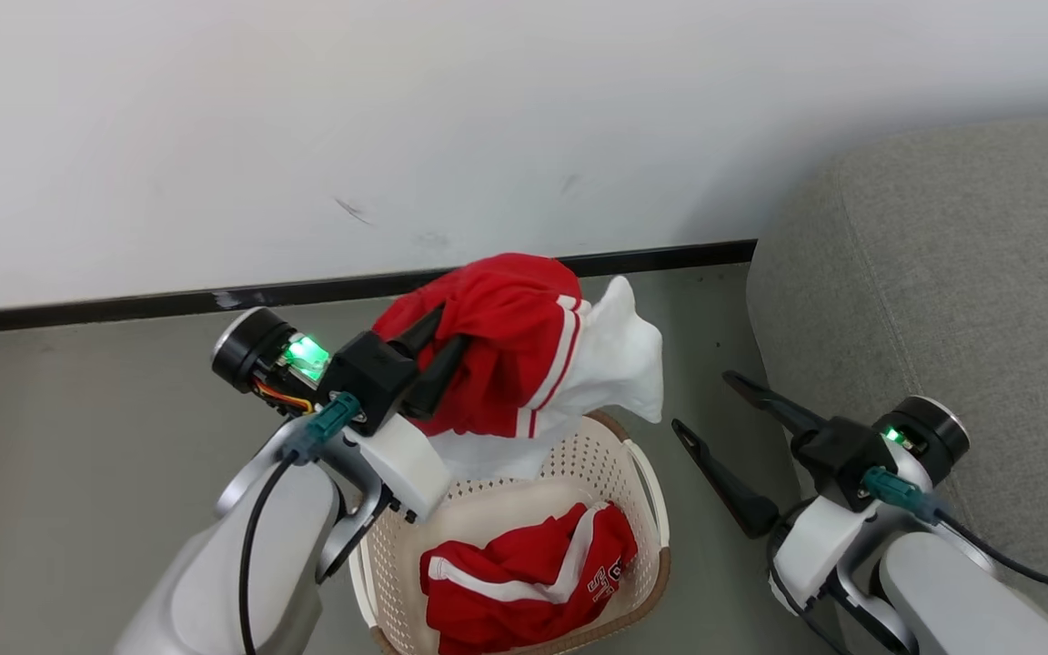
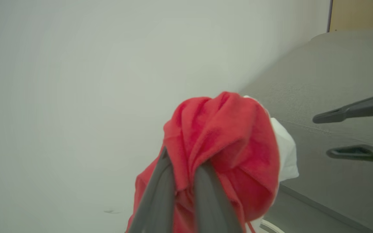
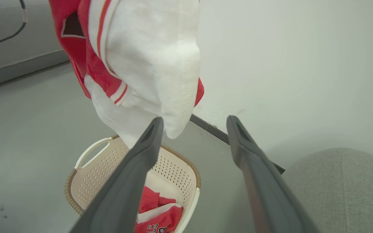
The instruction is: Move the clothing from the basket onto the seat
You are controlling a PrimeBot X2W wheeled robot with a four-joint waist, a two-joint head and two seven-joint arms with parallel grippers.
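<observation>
1. Seat point(image 1: 942, 273) — grey, to the right, the destination.
2. Basket point(image 1: 597, 450) on floor; second garment point(image 1: 524, 573) lies inside.
3. Lifted garment point(image 1: 506, 355) hangs above basket, clamped in left tool point(image 1: 447, 332). Transfer step — next, right tool grips it, left releases.
4. Right tool point(image 1: 704, 400) wide open, empty.

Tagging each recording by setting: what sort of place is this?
Probably a living room, or a mock-up of one: a grey sofa beside a plain white wall, and a laundry basket holding red clothing on a bare grey floor.
</observation>
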